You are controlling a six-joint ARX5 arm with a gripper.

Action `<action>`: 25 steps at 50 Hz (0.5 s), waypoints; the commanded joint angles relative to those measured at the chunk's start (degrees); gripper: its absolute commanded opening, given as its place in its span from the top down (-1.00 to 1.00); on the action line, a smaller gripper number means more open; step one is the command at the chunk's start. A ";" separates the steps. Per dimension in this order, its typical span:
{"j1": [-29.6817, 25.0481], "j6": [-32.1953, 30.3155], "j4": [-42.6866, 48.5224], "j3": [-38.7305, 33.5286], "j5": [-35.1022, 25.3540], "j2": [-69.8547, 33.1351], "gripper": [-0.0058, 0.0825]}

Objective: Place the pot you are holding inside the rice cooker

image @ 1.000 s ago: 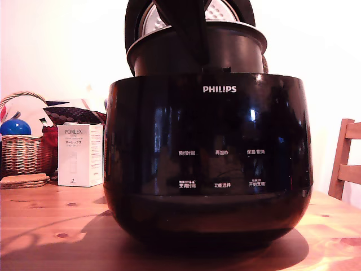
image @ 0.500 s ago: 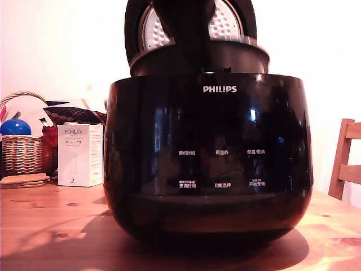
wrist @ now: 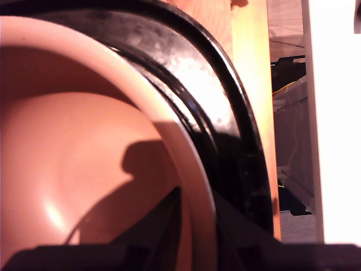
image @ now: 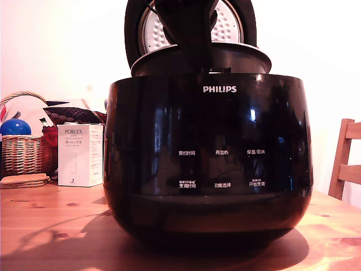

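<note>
The pot [image: 225,59] sits lower than a second ago; only its rim and a thin band of wall show above the rice cooker [image: 207,164], in front of the raised lid [image: 228,25]. The arm reaches down steeply from above, the gripper [wrist: 197,223] clamped on the pot's rim, one finger [wrist: 161,226] inside, one outside.

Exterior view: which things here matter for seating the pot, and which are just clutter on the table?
Job:
pot, mostly sunk into the cooker
cooker, lid open
gripper, at the pot's rim

Clutter:
white box
basket with blue ball
coasters
chair
</note>
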State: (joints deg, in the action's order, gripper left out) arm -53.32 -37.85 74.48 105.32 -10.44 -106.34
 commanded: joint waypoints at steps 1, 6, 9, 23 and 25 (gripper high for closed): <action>-0.22 0.35 0.44 0.68 -0.52 -0.11 0.55; -0.20 0.50 0.94 0.83 -0.52 -0.09 0.53; -0.20 1.11 1.31 1.31 -0.52 -0.09 0.53; -0.22 2.84 2.73 4.13 -1.20 -0.09 0.53; -0.22 3.21 2.73 4.17 -1.20 -0.09 0.53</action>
State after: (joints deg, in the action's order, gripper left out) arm -53.28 -36.07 77.28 109.62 -11.46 -106.26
